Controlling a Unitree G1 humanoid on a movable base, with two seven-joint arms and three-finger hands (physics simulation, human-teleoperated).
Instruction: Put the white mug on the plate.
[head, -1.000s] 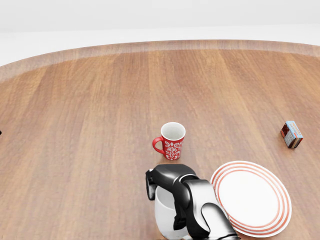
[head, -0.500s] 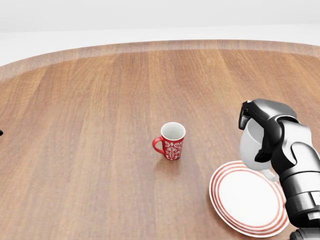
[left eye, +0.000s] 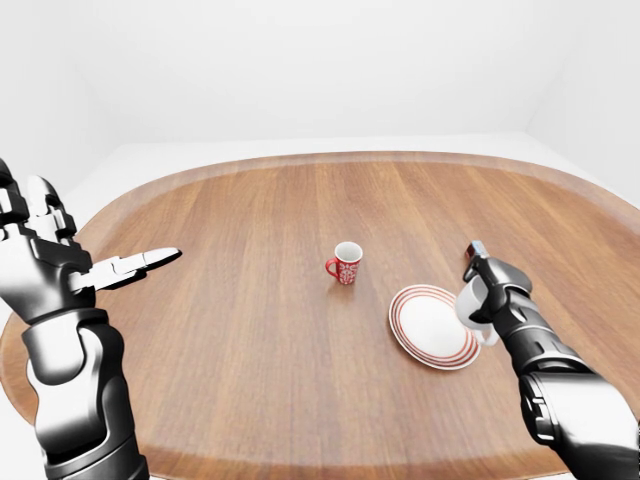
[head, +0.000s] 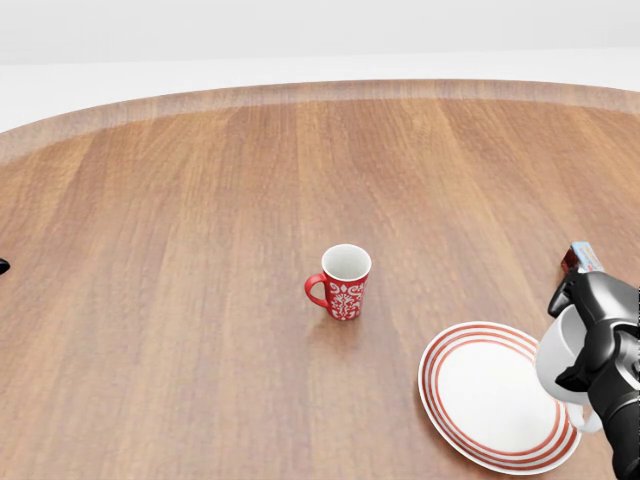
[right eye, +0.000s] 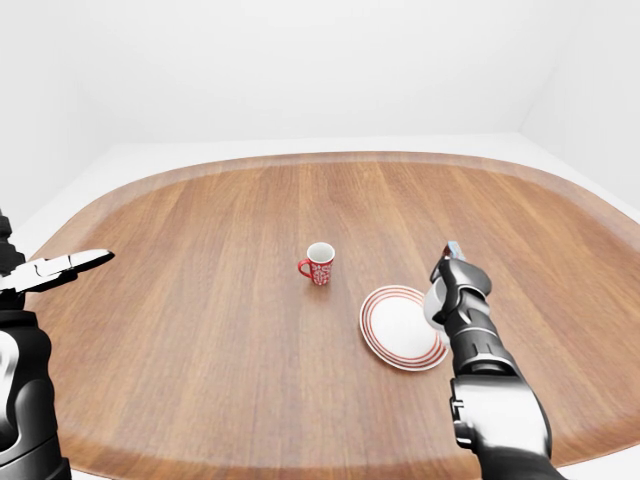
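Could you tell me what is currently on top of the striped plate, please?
The plate shows only its bare white centre. The white mug, gripped in the right hand, overlaps its right rim; whether it touches is hidden.

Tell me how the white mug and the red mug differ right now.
Colour: the white mug is plain white; the red mug is red with a white pattern and a white inside.
Support: the white mug is held in the right hand, at the right edge of the plate; the red mug stands free on the table.
Pose: the white mug looks tilted; the red mug stands upright.
Both have a handle.
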